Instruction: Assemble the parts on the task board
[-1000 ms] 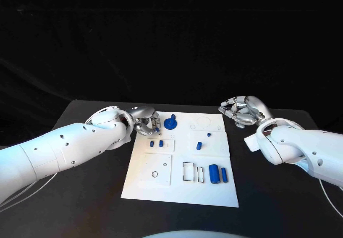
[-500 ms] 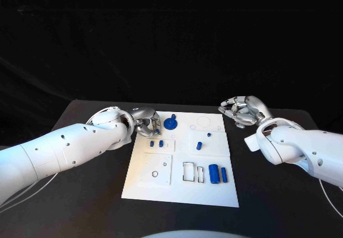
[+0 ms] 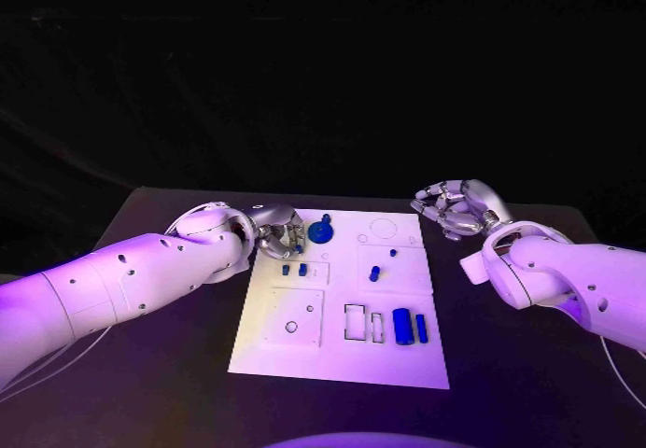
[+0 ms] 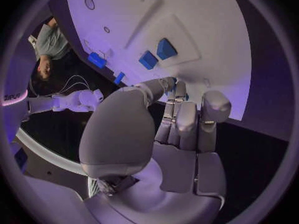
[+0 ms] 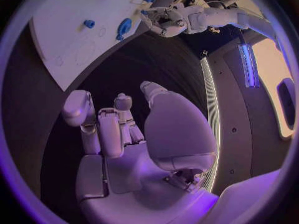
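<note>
Left hand (image 4: 168, 134): I saw its fingers curled in, tips at the board's edge; whether they pinched anything I could not tell.
Board (image 4: 206, 30): white, beyond the fingertips.
Parts: I saw two blue blocks (image 4: 157, 55) side by side in a recess, two smaller blue pieces (image 4: 106, 68) farther along.

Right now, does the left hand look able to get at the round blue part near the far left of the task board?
Probably yes. The left hand hovers right beside the round blue part at the task board's far left corner, and nothing lies between them.
</note>
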`<state>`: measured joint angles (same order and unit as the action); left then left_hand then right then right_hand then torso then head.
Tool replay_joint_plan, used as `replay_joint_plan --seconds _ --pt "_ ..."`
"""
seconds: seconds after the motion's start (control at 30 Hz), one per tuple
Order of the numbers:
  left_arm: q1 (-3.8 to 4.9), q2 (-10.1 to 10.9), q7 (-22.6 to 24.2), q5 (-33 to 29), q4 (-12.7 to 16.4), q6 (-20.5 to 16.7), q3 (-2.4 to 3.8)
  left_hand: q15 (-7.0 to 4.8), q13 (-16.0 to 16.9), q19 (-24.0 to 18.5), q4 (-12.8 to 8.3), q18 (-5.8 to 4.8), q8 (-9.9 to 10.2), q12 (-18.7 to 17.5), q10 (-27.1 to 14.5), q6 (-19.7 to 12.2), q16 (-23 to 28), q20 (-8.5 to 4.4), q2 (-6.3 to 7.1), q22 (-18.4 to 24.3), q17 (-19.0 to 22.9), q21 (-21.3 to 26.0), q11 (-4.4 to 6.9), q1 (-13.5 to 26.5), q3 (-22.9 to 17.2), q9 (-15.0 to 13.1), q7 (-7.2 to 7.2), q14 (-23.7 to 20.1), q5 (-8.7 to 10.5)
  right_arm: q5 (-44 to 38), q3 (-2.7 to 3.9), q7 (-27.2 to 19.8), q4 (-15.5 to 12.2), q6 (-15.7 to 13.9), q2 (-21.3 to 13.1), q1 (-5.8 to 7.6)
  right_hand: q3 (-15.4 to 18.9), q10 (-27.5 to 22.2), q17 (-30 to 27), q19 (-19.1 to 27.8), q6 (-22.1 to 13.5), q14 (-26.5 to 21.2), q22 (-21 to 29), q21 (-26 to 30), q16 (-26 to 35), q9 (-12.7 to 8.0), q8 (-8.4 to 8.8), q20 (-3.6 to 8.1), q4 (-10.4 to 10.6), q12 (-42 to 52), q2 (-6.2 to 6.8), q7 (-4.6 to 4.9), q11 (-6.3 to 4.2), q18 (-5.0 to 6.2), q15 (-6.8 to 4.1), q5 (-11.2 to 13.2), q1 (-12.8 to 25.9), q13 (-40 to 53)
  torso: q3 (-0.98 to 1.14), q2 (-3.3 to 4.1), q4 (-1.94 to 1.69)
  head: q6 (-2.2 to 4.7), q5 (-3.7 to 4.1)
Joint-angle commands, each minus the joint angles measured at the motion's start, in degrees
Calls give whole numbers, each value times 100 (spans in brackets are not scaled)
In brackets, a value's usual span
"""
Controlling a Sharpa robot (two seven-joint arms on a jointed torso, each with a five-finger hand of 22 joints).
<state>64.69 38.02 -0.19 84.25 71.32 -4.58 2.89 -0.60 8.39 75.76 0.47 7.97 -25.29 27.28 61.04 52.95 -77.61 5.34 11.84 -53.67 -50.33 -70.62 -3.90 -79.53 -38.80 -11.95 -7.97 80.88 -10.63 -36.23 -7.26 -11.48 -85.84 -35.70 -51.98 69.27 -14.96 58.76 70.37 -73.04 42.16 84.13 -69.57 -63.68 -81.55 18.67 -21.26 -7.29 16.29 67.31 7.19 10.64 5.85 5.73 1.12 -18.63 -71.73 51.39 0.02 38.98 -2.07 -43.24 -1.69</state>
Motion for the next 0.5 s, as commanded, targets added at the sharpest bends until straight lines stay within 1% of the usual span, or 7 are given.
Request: replay_joint_plan --seconds 0.03,0.5 --pt "-3 -14 -33 -37 3 130 -1 0 -9 -2 -4 -82 16 -27 40 30 19 -10 14 9 20 1 9 54 33 -10 2 -13 2 -25 0 -55 -6 16 2 -3 31 -7 3 24 -14 43 6 33 30 9 -36 0 13 -28 -26 -15 -19 86 14 -34 -29 -3 2 -2 -8 -7 5" --pt "-3 -22 -49 -28 10 224 -5 -6 -6 -12 -8 -78 16 -35 66 54 34 -13 9 27 72 11 19 62 51 -14 13 -27 4 -25 0 -59 1 16 7 -3 43 0 -7 18 -13 44 11 46 40 12 -57 6 11 -35 -41 -21 -25 87 8 -42 -36 -27 3 -2 -4 -20 -2"
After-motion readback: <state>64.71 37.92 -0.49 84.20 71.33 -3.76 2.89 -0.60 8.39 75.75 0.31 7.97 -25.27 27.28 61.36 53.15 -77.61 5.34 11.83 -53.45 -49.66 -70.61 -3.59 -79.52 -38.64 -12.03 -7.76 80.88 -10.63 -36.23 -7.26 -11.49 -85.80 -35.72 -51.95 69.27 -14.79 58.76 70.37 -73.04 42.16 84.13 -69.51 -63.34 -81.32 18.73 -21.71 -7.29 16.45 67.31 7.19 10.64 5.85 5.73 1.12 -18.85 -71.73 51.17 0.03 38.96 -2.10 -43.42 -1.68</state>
